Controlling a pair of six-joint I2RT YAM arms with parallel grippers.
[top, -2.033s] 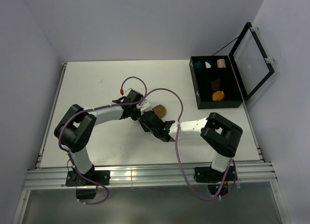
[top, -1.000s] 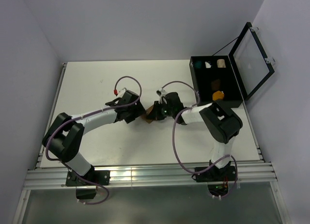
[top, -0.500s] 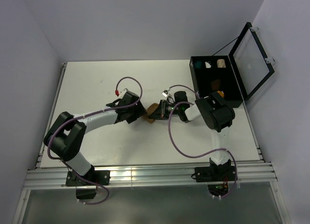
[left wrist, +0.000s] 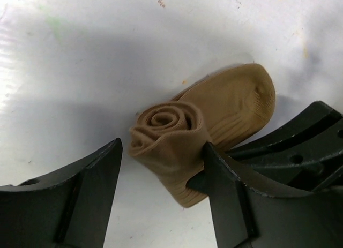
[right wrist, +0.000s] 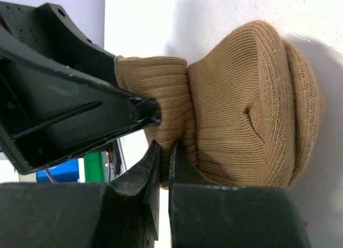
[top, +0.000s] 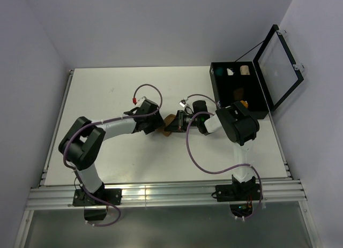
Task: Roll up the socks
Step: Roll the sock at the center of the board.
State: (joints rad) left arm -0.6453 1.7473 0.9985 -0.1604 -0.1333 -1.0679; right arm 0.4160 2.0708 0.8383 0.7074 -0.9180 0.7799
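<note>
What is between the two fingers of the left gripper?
In the left wrist view, the rolled-up end of the tan sock sits inside the left gripper, touching one finger; a strip of bare table separates it from the other.

The tan sock (top: 169, 123) lies mid-counter (top: 107, 92), hemmed in on two sides. The left gripper (top: 159, 127) closes off 9 o'clock, its jaws spread around the rolled end. The right gripper (top: 178, 122) blocks 3 o'clock, jaws pressed together against the fabric. Approach stays free from 12 and 6 o'clock. The open black case (top: 214, 92) and its raised lid (top: 278, 63) fill the 2 o'clock corner. A purple cable loop (top: 143, 89) arches over 11 o'clock.
</note>
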